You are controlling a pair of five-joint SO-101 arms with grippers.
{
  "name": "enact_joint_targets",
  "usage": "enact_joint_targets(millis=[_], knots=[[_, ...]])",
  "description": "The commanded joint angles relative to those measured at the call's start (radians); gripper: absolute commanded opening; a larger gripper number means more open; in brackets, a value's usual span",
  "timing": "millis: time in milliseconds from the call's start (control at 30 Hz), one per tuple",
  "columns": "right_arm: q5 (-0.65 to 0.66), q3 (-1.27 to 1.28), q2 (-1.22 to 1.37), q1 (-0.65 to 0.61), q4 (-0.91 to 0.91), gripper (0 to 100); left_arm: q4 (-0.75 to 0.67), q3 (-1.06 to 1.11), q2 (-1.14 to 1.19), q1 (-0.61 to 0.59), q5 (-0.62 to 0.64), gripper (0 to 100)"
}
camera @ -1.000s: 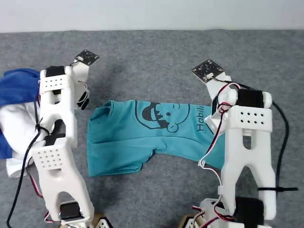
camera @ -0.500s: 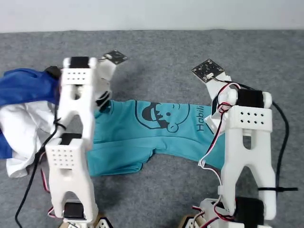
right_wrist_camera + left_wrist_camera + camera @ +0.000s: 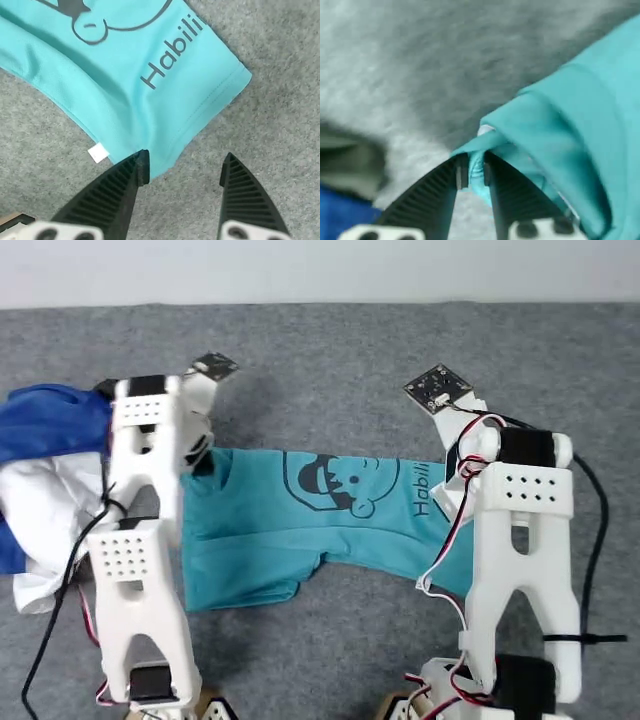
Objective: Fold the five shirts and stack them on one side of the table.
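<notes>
Two bunched shirts [image 3: 45,490] beside teal shirt [image 3: 260,530]

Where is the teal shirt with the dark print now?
In the high view the teal shirt lies on the grey table between the two arms, one corner pinched in the left hand, beside the blue cloth.

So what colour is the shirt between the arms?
The shirt is teal; the high view shows it best.
</notes>
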Motion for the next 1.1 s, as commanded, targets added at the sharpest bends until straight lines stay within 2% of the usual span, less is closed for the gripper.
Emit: enact_joint_targets(millis=[0, 167, 333, 533, 700, 900, 1067], knots=[[-0.009, -0.011, -0.045, -0.004, -0.015, 23.8, -0.017, -0.071, -0.014, -0.046, 0.002, 7], [-0.008, -0.009, -0.044, -0.007, -0.015, 23.8, 0.006, -0.102, -0.014, -0.071, -0.003, 7], [-0.008, -0.008, -0.042, -0.013, -0.028, 23.7, 0.081, -0.136, -0.014, -0.046, -0.003, 7], [-0.012, -0.008, -0.01, -0.11, -0.088, 23.5, 0.17, -0.217, -0.014, -0.012, -0.003, 7], [-0.012, -0.011, 0.136, -0.202, -0.159, 14.2, 0.176, -0.223, -0.014, -0.011, -0.003, 7], [-0.012, -0.014, 0.371, -0.205, -0.318, 9.2, 0.173, -0.228, 0.037, -0.002, -0.003, 7], [-0.006, -0.032, 0.507, -0.2, -0.351, 2.4, 0.172, -0.245, 0.109, 0.0, -0.003, 7]])
